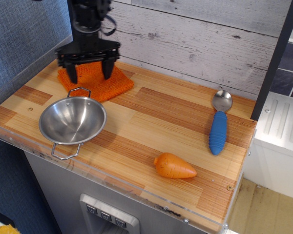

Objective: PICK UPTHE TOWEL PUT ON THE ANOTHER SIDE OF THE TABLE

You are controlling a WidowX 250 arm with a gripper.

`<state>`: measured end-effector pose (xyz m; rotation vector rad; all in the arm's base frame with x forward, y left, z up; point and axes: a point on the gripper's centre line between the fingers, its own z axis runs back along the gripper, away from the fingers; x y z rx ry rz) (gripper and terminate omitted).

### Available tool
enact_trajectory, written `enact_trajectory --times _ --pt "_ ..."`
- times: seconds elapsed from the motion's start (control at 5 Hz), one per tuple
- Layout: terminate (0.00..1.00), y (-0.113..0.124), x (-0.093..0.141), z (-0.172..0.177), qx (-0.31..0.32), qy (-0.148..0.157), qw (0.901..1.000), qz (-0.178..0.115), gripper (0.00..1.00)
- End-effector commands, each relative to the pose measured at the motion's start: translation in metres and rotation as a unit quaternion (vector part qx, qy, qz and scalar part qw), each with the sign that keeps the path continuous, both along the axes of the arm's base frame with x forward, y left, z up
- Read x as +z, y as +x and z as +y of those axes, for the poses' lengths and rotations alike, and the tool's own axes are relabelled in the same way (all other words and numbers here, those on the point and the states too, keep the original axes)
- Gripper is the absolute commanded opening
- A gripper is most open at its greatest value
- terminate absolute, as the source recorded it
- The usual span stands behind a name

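The orange knitted towel (106, 86) lies flat at the back left of the wooden table (151, 122), just behind the steel bowl. My black gripper (90, 74) hangs right over the towel with its two fingers spread wide, fingertips (108, 70) at or just above the cloth. It holds nothing. The gripper hides only bits of the towel's back part.
A steel bowl (72, 120) with two handles stands at the front left, touching the towel's front edge. A spoon with a blue handle (219, 125) lies at the right. An orange plastic carrot (174, 166) lies near the clear front edge. A plank wall runs behind.
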<state>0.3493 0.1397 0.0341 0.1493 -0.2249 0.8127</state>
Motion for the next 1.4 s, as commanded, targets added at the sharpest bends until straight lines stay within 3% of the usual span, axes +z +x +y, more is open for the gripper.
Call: enact_trajectory --times 0.0,0.6,1.2 --pt "0.0 0.001 -0.003 -0.004 0.008 -0.011 0.9999 0.004 1.0" --pt "0.0 0.009 -0.016 -0.032 -0.014 -0.021 0.9995 0.016 1.0" --pt "0.0 0.023 -0.006 -0.115 -0.093 -0.049 0.9945 -0.011 1.0"
